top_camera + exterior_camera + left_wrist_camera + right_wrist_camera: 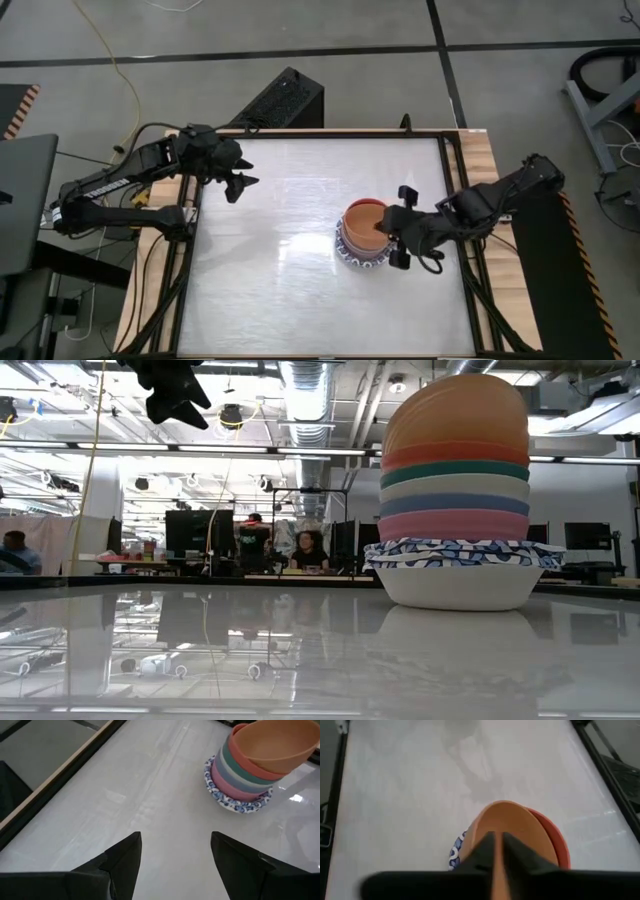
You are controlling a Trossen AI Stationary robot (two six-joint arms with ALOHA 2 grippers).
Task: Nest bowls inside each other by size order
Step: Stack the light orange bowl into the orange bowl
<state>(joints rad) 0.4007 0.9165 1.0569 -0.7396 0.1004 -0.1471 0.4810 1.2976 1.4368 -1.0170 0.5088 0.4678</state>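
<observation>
One stack of bowls (pixel 364 240) stands right of the table's middle. At the bottom are blue-and-white patterned bowls (pixel 460 555), the lowest resting on its white base. Above them come pink, blue, cream, teal and red bowls. The orange bowl (pixel 455 410) sits tilted in the red one (pixel 555 840). My right gripper (pixel 497 842) is over the orange bowl's right side (pixel 385 232), its fingers almost together. My left gripper (pixel 175 837) stands open at the far left (pixel 247 172), well away from the stack. My right gripper slants down from the table's right over the orange bowl's right rim. Its own fingers hide that rim, so I cannot tell whether they touch the bowl.
The white tabletop (pixel 280 280) lies bare to the left of and nearer than the stack. A black frame rail (pixel 455 190) runs along the right side. A black box (pixel 285 100) sits beyond the far edge. People sit at desks in the room behind (pixel 305 550).
</observation>
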